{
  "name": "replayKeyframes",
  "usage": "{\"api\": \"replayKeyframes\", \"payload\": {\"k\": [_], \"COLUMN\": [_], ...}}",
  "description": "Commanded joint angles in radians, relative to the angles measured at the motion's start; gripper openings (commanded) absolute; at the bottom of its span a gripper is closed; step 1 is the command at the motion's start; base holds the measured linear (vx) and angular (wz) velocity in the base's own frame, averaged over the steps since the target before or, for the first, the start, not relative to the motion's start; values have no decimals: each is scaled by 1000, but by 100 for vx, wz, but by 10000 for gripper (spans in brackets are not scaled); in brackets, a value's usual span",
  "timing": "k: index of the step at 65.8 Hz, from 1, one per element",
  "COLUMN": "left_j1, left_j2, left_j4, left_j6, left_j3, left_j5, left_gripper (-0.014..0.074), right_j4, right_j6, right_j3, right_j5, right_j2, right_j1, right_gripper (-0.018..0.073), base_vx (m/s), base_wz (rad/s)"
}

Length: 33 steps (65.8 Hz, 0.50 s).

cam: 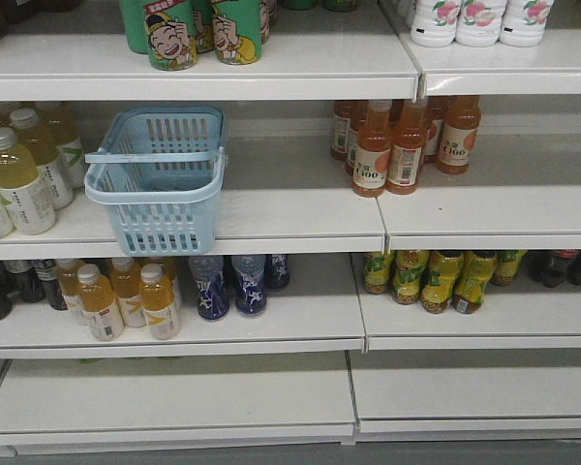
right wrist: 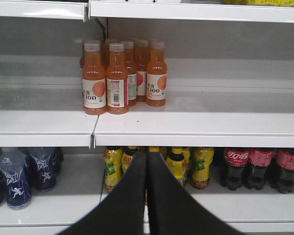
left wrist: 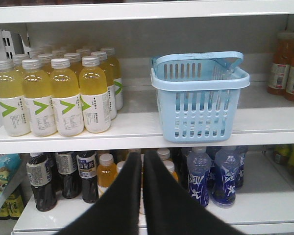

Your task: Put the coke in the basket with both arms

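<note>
White shelves (cam: 300, 218) fill every view, and their top and bottom rows are cut off by the picture edges. The blue basket (cam: 155, 194) stands upright on the middle shelf, left of the join between shelf sections and right at the front edge, with one handle lying across its mouth. In the right wrist view only a sliver of it shows at the left border.

The left gripper (left wrist: 140, 156) rises from the bottom of its own view. Its two black fingers are drawn together with only a thin slit between them and nothing held. The right gripper (right wrist: 147, 155) is closed too, tips touching and bare. The front view shows neither gripper, and the arms behind them are out of frame.

Yellow bottles (left wrist: 68, 98) stand in rows just left of the basket, with a gap between. Orange bottles (right wrist: 117, 78) cluster on the same level, well to the right. Blue bottles (left wrist: 213, 176) sit on the shelf below the basket. Dark cola bottles (right wrist: 250, 166) with red labels stand at the lower right, their caps hidden by the shelf lip. Green cans (cam: 189, 34) are cropped at the top.
</note>
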Motion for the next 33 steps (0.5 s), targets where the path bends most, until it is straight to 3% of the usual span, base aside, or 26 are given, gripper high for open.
{"api": "replayKeyframes", "payload": {"k": [1, 33], "left_j1": [3, 3], "left_j2": [-20, -20], "left_j4": [0, 0], "left_j6": [-3, -3], "left_j3": [-33, -33], "left_j5": [-79, -79], "left_gripper": [-6, -6], "right_j4": [0, 0], "right_j6": [-6, -6], "right_j3": [8, 8], "right_j5": [-74, -74], "right_j2": [-13, -13], "right_j1": [-6, -6], "right_gripper": [-10, -10], "base_vx": [4, 4], "base_wz": [0, 0]}}
